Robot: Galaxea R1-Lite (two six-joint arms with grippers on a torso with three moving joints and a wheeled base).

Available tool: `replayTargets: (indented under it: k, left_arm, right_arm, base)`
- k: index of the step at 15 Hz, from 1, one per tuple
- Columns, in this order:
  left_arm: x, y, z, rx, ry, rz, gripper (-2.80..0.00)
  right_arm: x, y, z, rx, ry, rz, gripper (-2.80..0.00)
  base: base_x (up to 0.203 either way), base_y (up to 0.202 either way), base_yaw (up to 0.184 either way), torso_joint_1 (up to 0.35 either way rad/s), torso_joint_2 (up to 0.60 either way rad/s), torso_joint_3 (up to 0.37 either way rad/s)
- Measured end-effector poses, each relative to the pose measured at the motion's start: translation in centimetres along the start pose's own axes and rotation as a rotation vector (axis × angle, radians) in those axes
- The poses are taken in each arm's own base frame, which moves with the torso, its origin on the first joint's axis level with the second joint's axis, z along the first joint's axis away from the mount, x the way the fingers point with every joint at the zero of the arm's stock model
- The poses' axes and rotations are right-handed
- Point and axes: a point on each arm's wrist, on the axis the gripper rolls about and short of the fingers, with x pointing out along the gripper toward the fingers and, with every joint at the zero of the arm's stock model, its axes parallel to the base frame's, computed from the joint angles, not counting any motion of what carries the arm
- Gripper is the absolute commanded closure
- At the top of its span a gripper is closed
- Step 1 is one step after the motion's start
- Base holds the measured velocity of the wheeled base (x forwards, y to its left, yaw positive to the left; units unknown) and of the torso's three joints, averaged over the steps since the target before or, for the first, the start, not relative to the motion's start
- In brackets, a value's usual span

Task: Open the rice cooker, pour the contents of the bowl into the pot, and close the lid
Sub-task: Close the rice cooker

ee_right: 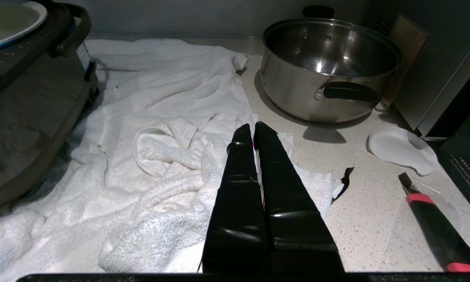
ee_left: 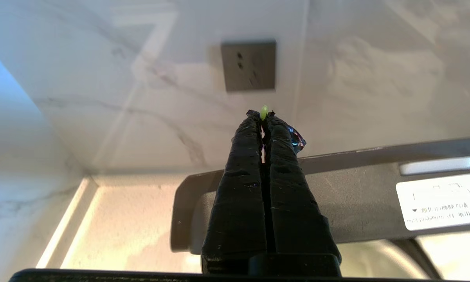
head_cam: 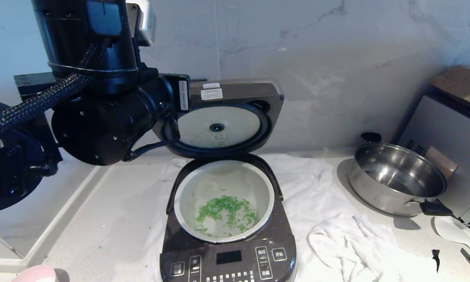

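The rice cooker (head_cam: 229,254) stands open in the middle of the counter. Its lid (head_cam: 235,94) is tipped up at the back, showing the silver inner plate. The white pot (head_cam: 188,196) sits in the body with the green bits (head_cam: 227,213) scattered on its bottom. A pink bowl (head_cam: 37,274) shows at the lower left edge. My left arm (head_cam: 101,105) reaches up to the lid's left top corner. In the left wrist view my left gripper (ee_left: 263,115) is shut just above the lid's upper edge (ee_left: 356,196), with one green bit (ee_left: 263,111) stuck at its tips. My right gripper (ee_right: 253,127) hangs shut over the towel.
A white towel (head_cam: 348,243) lies crumpled under and to the right of the cooker. A steel pan (head_cam: 399,178) with black handles stands at the right. A red-and-black tool (ee_right: 434,223) and a white scrap (ee_right: 401,150) lie in front of it, to the right. A wall socket (ee_left: 249,65) is above the lid.
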Motion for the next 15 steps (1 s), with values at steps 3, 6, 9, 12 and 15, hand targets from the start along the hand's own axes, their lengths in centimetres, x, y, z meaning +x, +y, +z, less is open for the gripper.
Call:
replayTargets:
  k: [3, 6, 9, 12, 15]
  left_arm:
    - [-2.0, 1.0, -1.0, 0.017, 0.020, -0.026, 0.00]
    - [-4.0, 2.0, -1.9, 0.038, 0.040, -0.052, 0.00]
    - [-5.4, 3.0, -2.7, 0.061, 0.068, -0.081, 0.00]
    - [-6.4, 3.5, -3.8, 0.042, 0.105, -0.100, 0.00]
    - [-6.8, 3.2, -5.1, 0.018, 0.144, -0.149, 0.00]
  right_arm:
    - [0.0, 0.0, 0.0, 0.001, 0.001, -0.003, 0.00]
    - [0.0, 0.0, 0.0, 0.001, 0.001, -0.003, 0.00]
    - [0.0, 0.0, 0.0, 0.001, 0.001, -0.003, 0.00]
    - [0.0, 0.0, 0.0, 0.001, 0.000, -0.003, 0.00]
    - [0.0, 0.0, 0.0, 0.001, 0.001, -0.003, 0.00]
  base:
    - [0.000, 0.000, 0.000, 0.000, 0.00, 0.000]
    - [0.000, 0.000, 0.000, 0.000, 0.00, 0.000]
    - [0.000, 0.000, 0.000, 0.000, 0.00, 0.000]
    - [0.000, 0.000, 0.000, 0.000, 0.00, 0.000]
    - [0.000, 0.000, 0.000, 0.000, 0.00, 0.000]
